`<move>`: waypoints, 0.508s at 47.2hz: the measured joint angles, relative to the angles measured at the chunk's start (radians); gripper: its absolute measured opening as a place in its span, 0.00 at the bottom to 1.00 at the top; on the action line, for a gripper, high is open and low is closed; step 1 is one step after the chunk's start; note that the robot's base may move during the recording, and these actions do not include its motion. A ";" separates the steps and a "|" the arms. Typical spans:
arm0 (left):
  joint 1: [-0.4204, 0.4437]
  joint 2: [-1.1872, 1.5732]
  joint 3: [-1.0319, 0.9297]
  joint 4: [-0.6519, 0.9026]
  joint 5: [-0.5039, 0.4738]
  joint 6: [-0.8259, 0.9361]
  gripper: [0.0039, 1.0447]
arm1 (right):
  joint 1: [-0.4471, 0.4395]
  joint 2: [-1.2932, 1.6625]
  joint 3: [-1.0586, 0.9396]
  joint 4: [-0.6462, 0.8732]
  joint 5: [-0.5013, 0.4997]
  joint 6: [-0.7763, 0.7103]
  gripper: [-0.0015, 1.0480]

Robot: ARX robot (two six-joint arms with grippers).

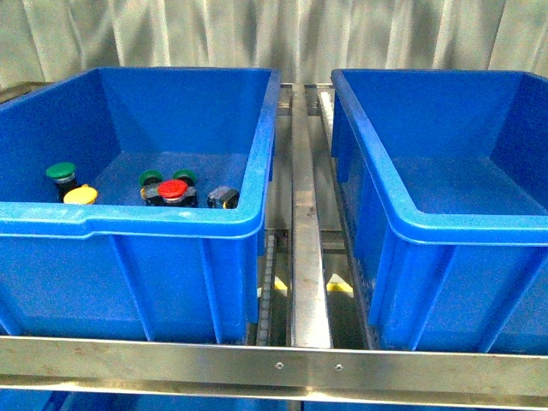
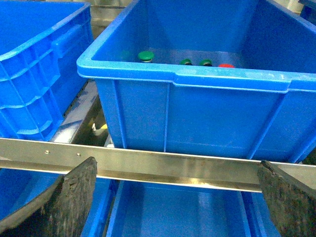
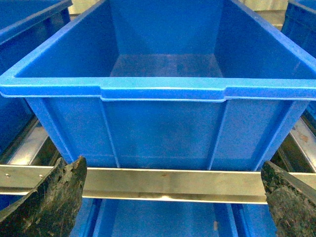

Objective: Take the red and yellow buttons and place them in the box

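In the front view the left blue bin holds the red button near its front wall and the yellow button further left. Green-capped buttons and a small black part lie beside them. The right blue bin has nothing in it. Neither arm shows in the front view. In the left wrist view my left gripper is open, low in front of the left bin; the red cap peeks over its rim. In the right wrist view my right gripper is open in front of the right bin.
A steel rail runs across in front of both bins, also in the left wrist view and right wrist view. A metal track lies between the bins. Another blue bin stands left of the left one.
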 joint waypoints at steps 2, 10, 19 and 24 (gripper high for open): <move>0.000 0.000 0.000 0.000 0.000 0.000 0.93 | 0.000 0.000 0.000 0.000 0.000 0.000 0.97; 0.000 0.000 0.000 0.000 0.000 0.000 0.93 | 0.000 0.000 0.000 0.000 0.000 0.000 0.97; 0.000 0.000 0.000 0.000 0.000 0.000 0.93 | 0.000 0.000 0.000 0.000 0.000 0.000 0.97; 0.000 0.000 0.000 0.000 0.000 0.000 0.93 | 0.000 0.000 0.000 0.000 0.000 0.000 0.97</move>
